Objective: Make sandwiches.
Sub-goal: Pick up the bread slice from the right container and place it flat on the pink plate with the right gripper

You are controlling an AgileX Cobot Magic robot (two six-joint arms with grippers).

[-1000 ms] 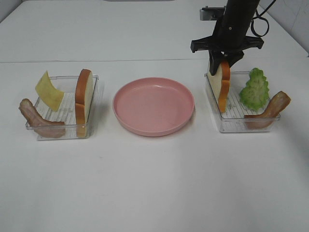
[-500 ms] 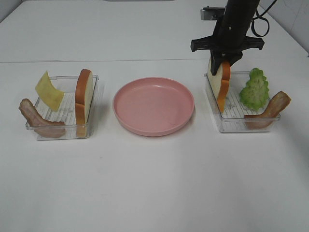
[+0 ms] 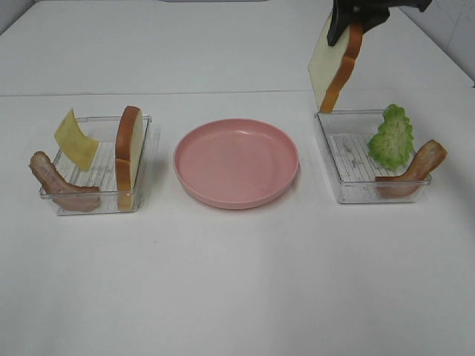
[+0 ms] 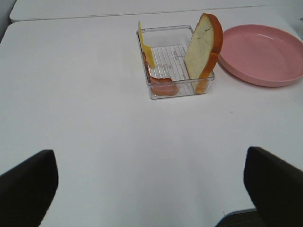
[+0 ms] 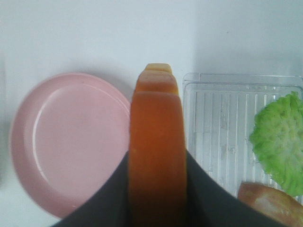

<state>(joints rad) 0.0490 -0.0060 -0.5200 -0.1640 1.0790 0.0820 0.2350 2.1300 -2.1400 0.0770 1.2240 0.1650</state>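
Starting with the high view, the held bread slice (image 3: 332, 67) is pinched at its crust by the right gripper (image 3: 347, 28) and is carried in the air over the far corner of the right tray (image 3: 371, 199). This is probably done so that it can be brought to the pink plate (image 3: 236, 167) as the sandwich base. In this tray the lettuce (image 3: 392, 137) and the right bacon strip (image 3: 415, 170) are leaned against the wall. Nothing is laid on the plate yet. In the left tray (image 3: 89, 208) the cheese (image 3: 76, 139), the left bacon strip (image 3: 56, 182) and the second bread slice (image 3: 129, 156) are propped on edge, which is judged to make pinching from above easier. Everything is carried by the white table (image 3: 237, 282).

In the left wrist view, the left gripper (image 4: 150, 184) is seen spread wide with nothing between its fingers, well apart from the left tray.

In the right wrist view, the orange-brown crust is clamped between the dark fingers, with the plate and the ribbed tray seen below it, one on each side.
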